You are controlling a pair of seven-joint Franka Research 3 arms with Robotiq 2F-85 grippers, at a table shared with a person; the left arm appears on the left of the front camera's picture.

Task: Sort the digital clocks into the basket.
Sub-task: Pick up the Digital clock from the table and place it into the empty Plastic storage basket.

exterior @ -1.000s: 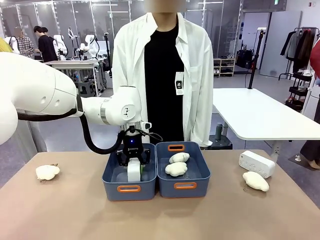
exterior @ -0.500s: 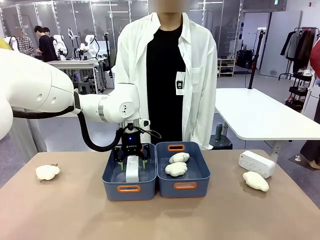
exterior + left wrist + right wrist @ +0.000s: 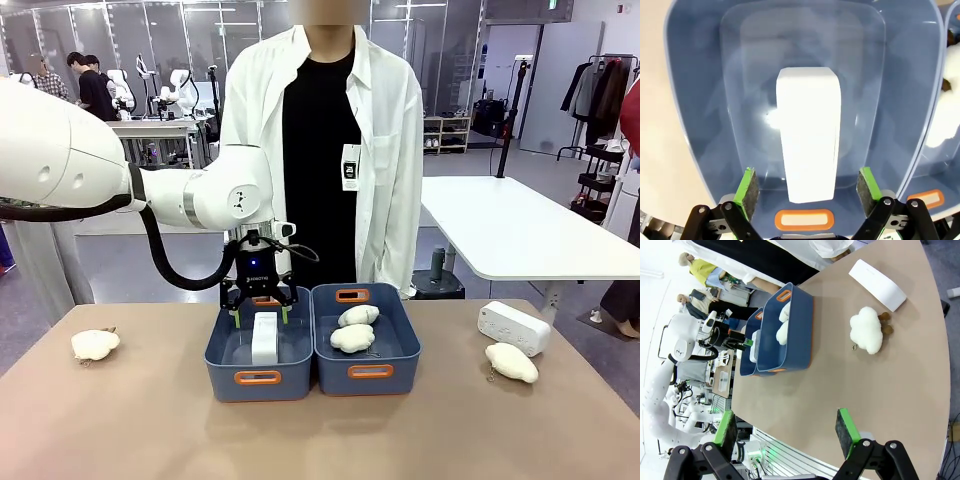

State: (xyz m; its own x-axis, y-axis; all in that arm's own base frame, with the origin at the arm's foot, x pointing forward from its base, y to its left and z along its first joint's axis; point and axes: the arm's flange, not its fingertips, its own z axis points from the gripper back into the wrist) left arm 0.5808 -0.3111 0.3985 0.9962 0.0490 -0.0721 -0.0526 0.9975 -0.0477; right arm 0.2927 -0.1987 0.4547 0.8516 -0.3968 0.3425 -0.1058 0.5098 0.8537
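One white digital clock (image 3: 264,338) lies inside the left blue-grey basket (image 3: 228,372); the left wrist view looks straight down on this clock (image 3: 809,131) and the basket's floor (image 3: 715,100). My left gripper (image 3: 259,307) hovers just above it, open, its green pads (image 3: 748,186) apart from the clock on both sides. A second white digital clock (image 3: 513,327) rests on the table at the far right, also in the right wrist view as a white block (image 3: 876,283). My right gripper (image 3: 788,432) is open over the table's right end, holding nothing.
The right bin (image 3: 385,372) holds two cream plush lumps (image 3: 353,337). Another plush lump (image 3: 511,362) lies by the right clock, and one (image 3: 95,345) at the table's far left. A person in a white shirt (image 3: 385,150) stands behind the bins.
My left gripper has opened, let go of the clock into the left basket, and risen a little above it. The rest has not moved.
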